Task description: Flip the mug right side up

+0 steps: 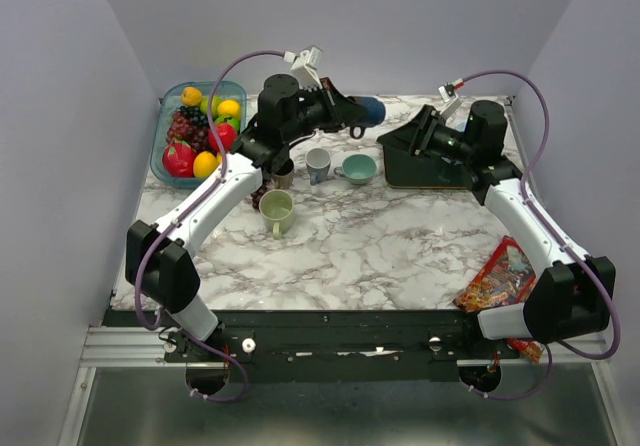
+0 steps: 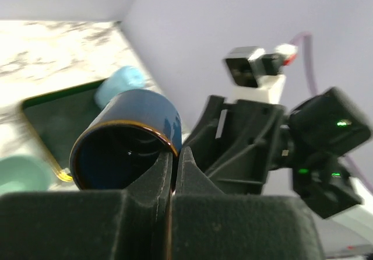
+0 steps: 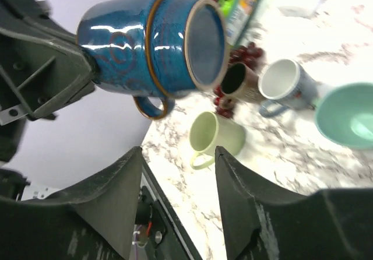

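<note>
The blue mug (image 1: pixel 369 111) hangs sideways in the air near the back of the table. My left gripper (image 2: pixel 173 155) is shut on its rim, one finger inside the mouth and one outside. In the right wrist view the mug (image 3: pixel 151 44) shows its flat base, with the handle pointing down. My right gripper (image 3: pixel 178 155) faces that base from a short way off, open and holding nothing. From above, the right gripper (image 1: pixel 392 141) sits just right of the mug.
Below the mug stand a green mug (image 1: pixel 277 210), a brown mug (image 1: pixel 284 172), a white mug (image 1: pixel 318 164) and a teal bowl (image 1: pixel 356 169). There is a dark tray (image 1: pixel 440 174) under the right arm, a fruit container (image 1: pixel 166 131) at back left and a red snack packet (image 1: pixel 500 276) at front right.
</note>
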Tool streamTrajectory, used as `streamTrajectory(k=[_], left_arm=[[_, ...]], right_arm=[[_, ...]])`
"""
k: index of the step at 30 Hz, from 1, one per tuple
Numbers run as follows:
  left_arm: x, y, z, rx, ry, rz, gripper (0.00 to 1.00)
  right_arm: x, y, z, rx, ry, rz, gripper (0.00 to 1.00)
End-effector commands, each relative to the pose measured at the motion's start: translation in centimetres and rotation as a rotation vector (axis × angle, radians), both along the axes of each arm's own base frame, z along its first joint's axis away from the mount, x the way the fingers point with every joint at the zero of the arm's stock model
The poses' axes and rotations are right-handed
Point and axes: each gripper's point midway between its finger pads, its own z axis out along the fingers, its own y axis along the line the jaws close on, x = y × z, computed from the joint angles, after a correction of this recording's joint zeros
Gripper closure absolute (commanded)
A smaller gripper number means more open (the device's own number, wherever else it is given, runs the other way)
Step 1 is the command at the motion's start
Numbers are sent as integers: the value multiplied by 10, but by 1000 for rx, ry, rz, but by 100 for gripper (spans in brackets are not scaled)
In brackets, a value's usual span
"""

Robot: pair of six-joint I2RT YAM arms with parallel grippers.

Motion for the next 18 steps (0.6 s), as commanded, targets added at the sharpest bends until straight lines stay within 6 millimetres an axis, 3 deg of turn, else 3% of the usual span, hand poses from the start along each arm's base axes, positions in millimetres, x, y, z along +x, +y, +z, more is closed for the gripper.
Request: streamTrajectory(k=[1,2,3,4,6,10,18], left_arm=[[15,32,-22,261,-9,154,100],[11,38,-40,335,41,154,100],[13,41,-53,404,47,158,100],[13,44,-51,444,46,172,100],[8,56,-83,593,123,207,100],[-6,72,-124,778,200,240,100],[-44,80,-200,995,333,163,100]], right_arm=[[16,-24,-42,-172,116,-163,34],[19,-29,-45,-200,134,-197,33],[17,-35,-59,-244,201,-226,31],[24,-48,-70,-296,228,-303,30],[25,-61,-86,-369,295,-356,29],[30,-87,-103,-477,355,-466,27],[30,-99,-122,-528,428,-517,26]])
